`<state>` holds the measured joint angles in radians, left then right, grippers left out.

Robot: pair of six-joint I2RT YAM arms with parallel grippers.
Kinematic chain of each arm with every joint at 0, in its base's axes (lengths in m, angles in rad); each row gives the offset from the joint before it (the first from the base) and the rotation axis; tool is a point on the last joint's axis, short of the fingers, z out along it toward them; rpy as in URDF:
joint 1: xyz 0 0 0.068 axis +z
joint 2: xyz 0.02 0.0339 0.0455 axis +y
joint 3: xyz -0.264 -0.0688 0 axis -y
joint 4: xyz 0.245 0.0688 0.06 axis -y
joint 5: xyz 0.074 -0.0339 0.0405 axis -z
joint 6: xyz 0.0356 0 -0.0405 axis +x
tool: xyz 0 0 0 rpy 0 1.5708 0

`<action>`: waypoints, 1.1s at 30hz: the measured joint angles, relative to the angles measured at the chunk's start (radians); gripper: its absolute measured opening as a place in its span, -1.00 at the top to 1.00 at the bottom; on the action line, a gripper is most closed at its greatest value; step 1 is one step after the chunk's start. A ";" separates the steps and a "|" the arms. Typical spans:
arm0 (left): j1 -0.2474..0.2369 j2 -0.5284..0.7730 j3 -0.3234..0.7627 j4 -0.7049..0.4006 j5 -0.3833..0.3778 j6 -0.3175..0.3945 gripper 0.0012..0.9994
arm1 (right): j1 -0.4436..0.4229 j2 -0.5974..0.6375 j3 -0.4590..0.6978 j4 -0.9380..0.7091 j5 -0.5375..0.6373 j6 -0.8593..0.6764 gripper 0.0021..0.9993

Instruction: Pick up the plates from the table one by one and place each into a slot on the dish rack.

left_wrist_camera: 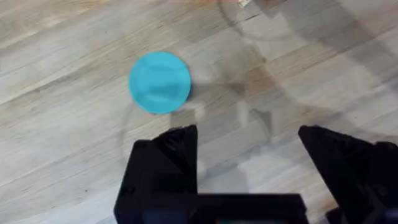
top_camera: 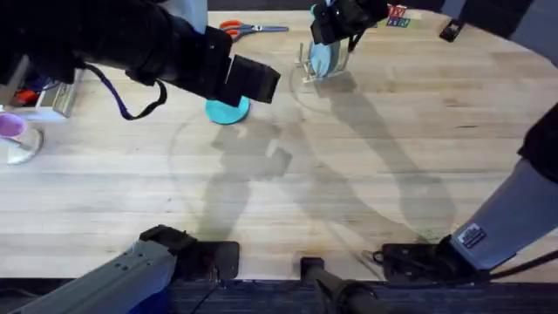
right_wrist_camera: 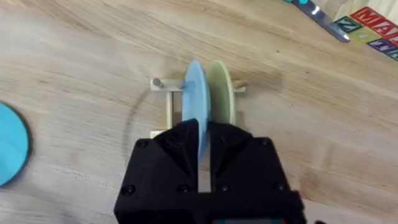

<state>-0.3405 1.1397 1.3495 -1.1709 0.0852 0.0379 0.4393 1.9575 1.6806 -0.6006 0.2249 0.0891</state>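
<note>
A teal plate (top_camera: 228,111) (left_wrist_camera: 159,82) lies flat on the table (top_camera: 366,174), partly under my left gripper (top_camera: 258,82) (left_wrist_camera: 249,140), which hovers above it, open and empty. At the table's far side stands the dish rack (top_camera: 307,73) (right_wrist_camera: 166,109). A pale blue plate (top_camera: 321,58) (right_wrist_camera: 194,93) stands on edge between the rack's pegs, and a cream plate (right_wrist_camera: 219,93) stands right beside it. My right gripper (top_camera: 333,28) (right_wrist_camera: 204,146) is directly over the rack, its fingers shut on the pale blue plate's upper rim.
Orange-handled scissors (top_camera: 251,28) lie at the far edge left of the rack, with letter blocks (top_camera: 398,15) (right_wrist_camera: 367,28) to its right. A clear cup with a purple inside (top_camera: 14,133) and a white box (top_camera: 54,98) sit at the far left.
</note>
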 joint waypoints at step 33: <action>0.000 0.000 0.000 0.000 0.000 0.000 -0.99 | 0.018 -0.284 0.007 -0.184 -0.001 -0.022 -0.44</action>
<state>-0.3405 1.1397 1.3495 -1.1709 0.0849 0.0378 0.4578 1.6732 1.6878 -0.7850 0.2243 0.0668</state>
